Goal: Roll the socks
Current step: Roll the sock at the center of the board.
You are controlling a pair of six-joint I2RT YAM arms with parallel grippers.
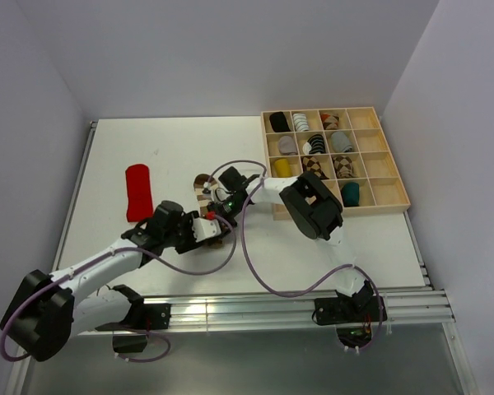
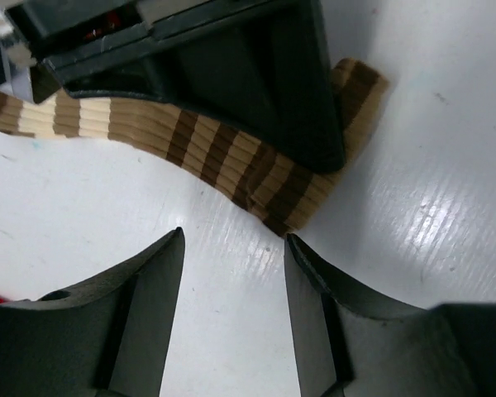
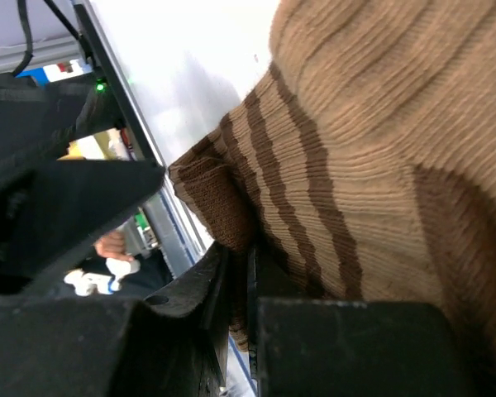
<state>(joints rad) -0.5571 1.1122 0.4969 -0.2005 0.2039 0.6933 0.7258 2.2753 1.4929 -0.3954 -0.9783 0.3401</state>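
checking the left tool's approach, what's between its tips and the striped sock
Only bare white table, per the left wrist view; the open left tool sits just short of the striped sock.

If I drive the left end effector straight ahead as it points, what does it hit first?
Most likely the folded edge of the striped sock, lying just ahead of the open left end effector; depth is unclear.

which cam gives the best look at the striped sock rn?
Left wrist: the striped sock lies across the table, stripes clear along its length. Right wrist is too close: the sock fills the frame, pinched in the right gripper. Top external shows only a small scrap of it.
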